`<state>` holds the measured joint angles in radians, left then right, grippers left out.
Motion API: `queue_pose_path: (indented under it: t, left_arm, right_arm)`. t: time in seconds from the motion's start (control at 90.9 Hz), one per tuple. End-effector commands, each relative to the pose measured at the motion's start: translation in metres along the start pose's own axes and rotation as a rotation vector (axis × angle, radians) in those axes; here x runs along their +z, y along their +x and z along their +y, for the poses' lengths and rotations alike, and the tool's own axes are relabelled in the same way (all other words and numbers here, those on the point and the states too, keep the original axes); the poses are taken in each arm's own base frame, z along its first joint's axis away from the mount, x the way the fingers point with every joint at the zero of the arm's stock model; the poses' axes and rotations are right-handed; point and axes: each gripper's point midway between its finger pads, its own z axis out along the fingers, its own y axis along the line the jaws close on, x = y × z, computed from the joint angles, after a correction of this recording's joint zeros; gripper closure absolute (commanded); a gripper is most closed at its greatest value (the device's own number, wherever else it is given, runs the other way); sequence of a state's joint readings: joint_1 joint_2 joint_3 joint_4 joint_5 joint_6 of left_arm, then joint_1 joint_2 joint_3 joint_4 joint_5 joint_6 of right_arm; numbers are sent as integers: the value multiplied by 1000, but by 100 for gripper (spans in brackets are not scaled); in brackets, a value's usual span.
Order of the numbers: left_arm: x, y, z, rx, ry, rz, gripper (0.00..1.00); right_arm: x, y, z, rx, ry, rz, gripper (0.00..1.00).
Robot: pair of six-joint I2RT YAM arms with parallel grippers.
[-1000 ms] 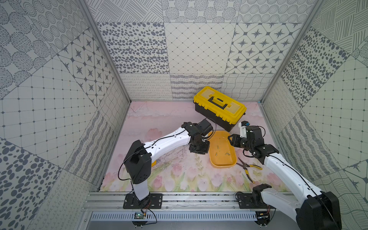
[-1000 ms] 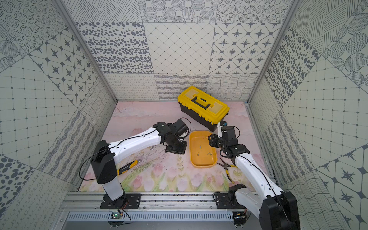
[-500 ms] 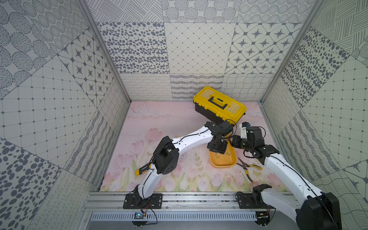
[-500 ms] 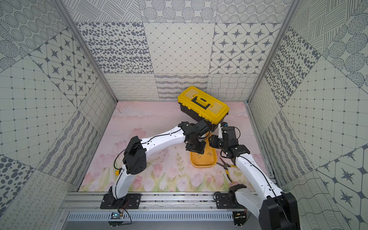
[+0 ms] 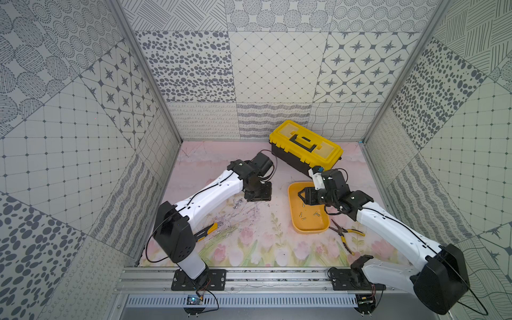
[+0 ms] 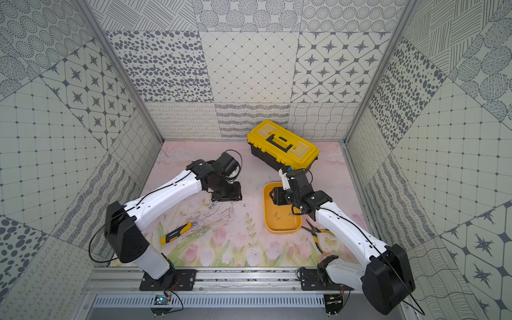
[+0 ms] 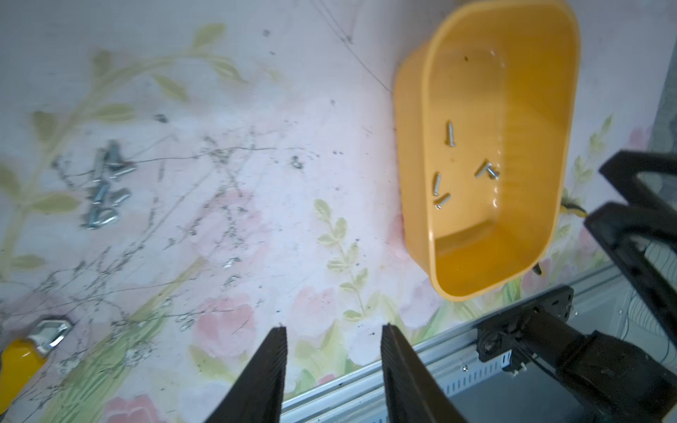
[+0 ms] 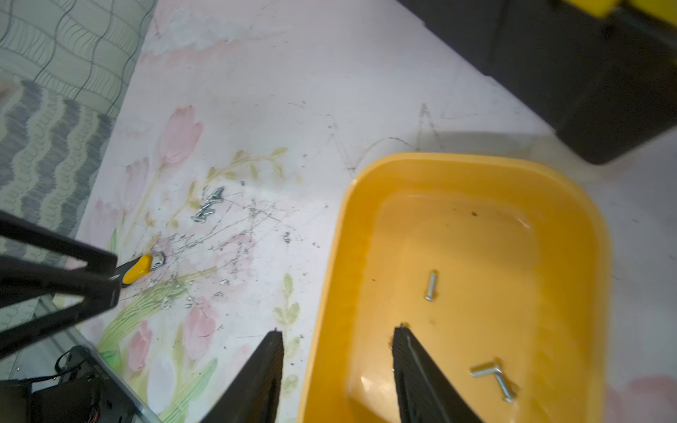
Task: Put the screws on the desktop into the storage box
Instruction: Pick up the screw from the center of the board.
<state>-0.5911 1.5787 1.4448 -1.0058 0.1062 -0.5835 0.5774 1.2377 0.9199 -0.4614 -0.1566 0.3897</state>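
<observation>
Screws (image 7: 104,190) near utility knife (image 6: 177,232), apart from storage box (image 7: 412,154); left pincer (image 7: 333,327), right pincer (image 8: 335,331) released

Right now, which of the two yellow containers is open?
The shallow orange-yellow plastic tray: lidless, silver screws inside. The black toolbox with yellow lid is shut.

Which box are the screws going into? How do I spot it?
Find the black toolbox with a yellow lid at the back of the pink tulip-printed desktop. Just in front of it lies a shallow orange-yellow plastic tray, next to yellow-handled pliers. Unlike the toolbox, it has no lid or handle, and tiny silver screws lie inside.
</observation>
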Motion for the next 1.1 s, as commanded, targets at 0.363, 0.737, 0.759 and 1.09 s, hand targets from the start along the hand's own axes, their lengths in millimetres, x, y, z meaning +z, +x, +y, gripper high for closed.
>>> queue_pose_path:
  t: [0.363,0.737,0.759,1.09]
  left_arm:
    - [-55,41,190,-404,-184,-234,54]
    - [-50,39,192,-406,-182,-214,54]
    - [-50,39,192,-405,-181,-214,54]
    - [-50,38,191,-404,-175,-215,53]
  right_arm:
    - [127,8,148,-469,-125,147,51]
    - [193,19,152,-645,-87,247,57]
    - [196,21,153,-648,-95,252,57]
    - [229,42,154,-672,-138,322,58]
